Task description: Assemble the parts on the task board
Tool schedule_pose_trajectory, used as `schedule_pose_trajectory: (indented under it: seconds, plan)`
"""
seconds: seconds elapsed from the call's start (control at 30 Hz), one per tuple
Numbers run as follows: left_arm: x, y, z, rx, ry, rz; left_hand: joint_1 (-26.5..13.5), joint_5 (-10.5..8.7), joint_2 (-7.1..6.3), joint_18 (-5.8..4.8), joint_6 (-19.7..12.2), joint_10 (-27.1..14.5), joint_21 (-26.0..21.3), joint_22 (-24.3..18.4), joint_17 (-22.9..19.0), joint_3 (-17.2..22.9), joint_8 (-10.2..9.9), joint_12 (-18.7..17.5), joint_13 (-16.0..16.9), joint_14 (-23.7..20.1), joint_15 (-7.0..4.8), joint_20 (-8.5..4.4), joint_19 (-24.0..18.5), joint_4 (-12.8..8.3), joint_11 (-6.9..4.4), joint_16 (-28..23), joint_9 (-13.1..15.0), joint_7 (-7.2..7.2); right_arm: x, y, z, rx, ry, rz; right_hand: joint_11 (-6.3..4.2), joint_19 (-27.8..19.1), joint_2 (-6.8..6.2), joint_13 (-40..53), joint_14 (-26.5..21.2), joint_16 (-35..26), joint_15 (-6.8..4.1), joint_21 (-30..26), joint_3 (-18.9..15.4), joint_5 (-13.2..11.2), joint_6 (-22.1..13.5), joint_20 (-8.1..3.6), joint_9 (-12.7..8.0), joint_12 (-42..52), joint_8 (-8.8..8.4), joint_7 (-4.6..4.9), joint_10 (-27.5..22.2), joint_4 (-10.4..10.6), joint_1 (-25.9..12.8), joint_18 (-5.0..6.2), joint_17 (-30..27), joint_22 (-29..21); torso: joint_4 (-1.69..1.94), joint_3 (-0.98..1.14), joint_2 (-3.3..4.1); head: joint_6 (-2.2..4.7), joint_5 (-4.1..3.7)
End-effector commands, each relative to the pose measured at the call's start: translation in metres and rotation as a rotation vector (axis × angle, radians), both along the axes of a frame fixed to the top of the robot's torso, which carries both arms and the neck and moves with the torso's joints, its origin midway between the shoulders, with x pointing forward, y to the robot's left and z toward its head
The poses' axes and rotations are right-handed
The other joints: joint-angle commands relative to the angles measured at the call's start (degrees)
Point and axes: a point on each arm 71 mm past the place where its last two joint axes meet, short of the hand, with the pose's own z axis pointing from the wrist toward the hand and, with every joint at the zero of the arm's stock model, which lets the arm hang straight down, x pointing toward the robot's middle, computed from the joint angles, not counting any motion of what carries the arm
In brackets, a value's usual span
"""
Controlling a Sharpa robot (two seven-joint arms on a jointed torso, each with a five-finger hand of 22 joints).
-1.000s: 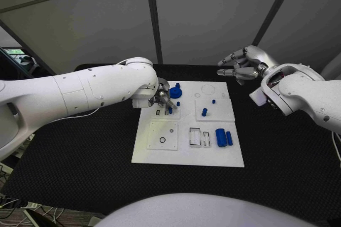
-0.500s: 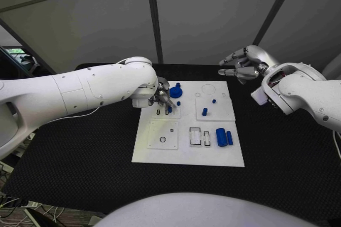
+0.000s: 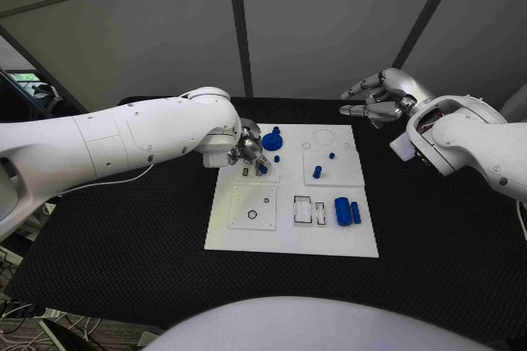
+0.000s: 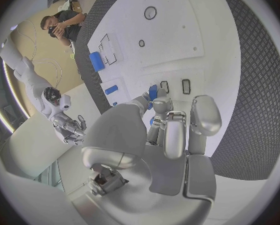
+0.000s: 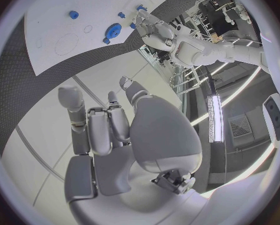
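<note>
The white task board [image 3: 291,233] lies mid-table. My left hand [image 3: 250,149] hovers over its far left part and pinches a small blue peg [image 3: 261,168] at its fingertips, just above two small black-rimmed slots [image 4: 186,86]. The left wrist view shows the peg [image 4: 152,92] between thumb and finger. A blue gear [image 3: 271,143] stands just beside that hand. A short blue piece [image 3: 316,171] and two blue cylinders [image 3: 342,212] rest further right on the board. My right hand [image 3: 377,100] is raised beyond the board's far right corner, with loosely spread fingers that hold nothing.
Black mesh table [image 3: 132,237] surrounds the board on every side. Near the board's front are a panel with a round hole [image 3: 251,215] and rectangular outlined recesses [image 3: 302,211]. My white left forearm [image 3: 121,149] crosses above the table's left side.
The left arm has shifted slightly while its hand stays over the same slots with the peg. The right hand has barely moved.
</note>
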Motion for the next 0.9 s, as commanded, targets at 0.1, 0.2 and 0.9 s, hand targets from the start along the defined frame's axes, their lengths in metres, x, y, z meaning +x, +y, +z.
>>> schedule_pose_trajectory:
  seconds: [0.1,0.2,0.9]
  plan:
    - [-0.003,0.005,0.004,-0.087,-0.023,0.072,-7.2,-0.35,-4.47,-1.50,0.2,1.7,0.7,1.2,12.9,21.4,2.1,1.1,0.9,4.9,-0.04,0.03,0.9,-9.0,-0.57,0.5,2.3,0.23,0.001,-0.001,0.001,-0.009,-0.004,0.002,0.14,-0.4,-0.21,1.3,1.3,-0.2,-0.31,-0.2,-0.1,0.3,-0.5,-0.11,-0.1,-0.2,0.29,0.08,-0.4,0.3,-0.2,0.49,4.1,0.0,0.11,0.03,-0.02,-0.12,0.13]
    - [-0.004,0.008,0.005,-0.100,-0.033,0.098,-8.5,-0.30,-5.07,-1.52,0.2,2.0,0.9,1.6,13.0,23.8,2.7,1.4,1.1,5.0,0.06,-0.08,1.1,-9.6,-0.60,0.6,3.0,0.00,0.002,-0.003,0.001,-0.011,-0.003,-0.002,0.13,-0.4,-0.22,1.3,1.3,-0.2,-0.31,-0.2,0.0,0.3,-0.5,-0.10,-0.1,-0.3,0.33,0.08,-0.5,0.3,-0.1,0.50,4.1,-0.1,0.18,0.06,-0.06,-0.15,0.17]
    - [-0.017,0.009,0.002,-0.090,-0.165,0.161,-9.9,-0.14,-6.00,-1.88,0.3,3.3,2.1,3.4,13.9,26.8,3.4,2.6,2.2,5.5,-0.21,-0.19,2.3,-10.7,-0.77,1.3,4.0,-0.21,0.004,-0.010,0.000,-0.020,-0.003,-0.016,0.13,-0.4,-0.22,1.3,1.3,-0.2,-0.31,-0.2,0.0,0.3,-0.5,-0.10,-0.1,-0.3,0.33,0.08,-0.5,0.3,-0.1,0.50,4.1,-0.1,0.60,0.25,-0.17,-1.13,0.54]
